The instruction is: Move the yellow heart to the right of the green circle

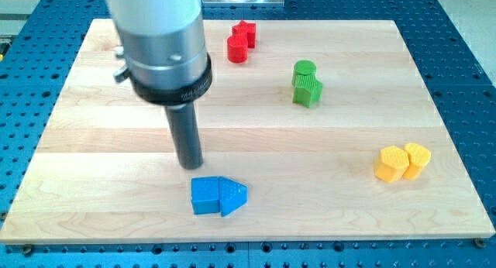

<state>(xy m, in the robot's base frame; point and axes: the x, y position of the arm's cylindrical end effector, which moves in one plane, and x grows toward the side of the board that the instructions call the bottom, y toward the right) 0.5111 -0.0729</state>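
The yellow heart [418, 159] sits at the view's lower right, touching a yellow hexagon-like block [390, 163] on its left. The green circle [304, 69] stands at the upper middle-right, touching a green star-like block [308, 91] just below it. My tip [191, 165] rests on the board at the left of centre, just above the blue blocks and far left of the yellow heart.
A blue cube [205, 195] and a blue triangle [232, 196] lie together just below my tip. Two red blocks [241, 41] stand at the view's top centre. The wooden board [77, 159] ends in edges on all sides over a blue perforated table.
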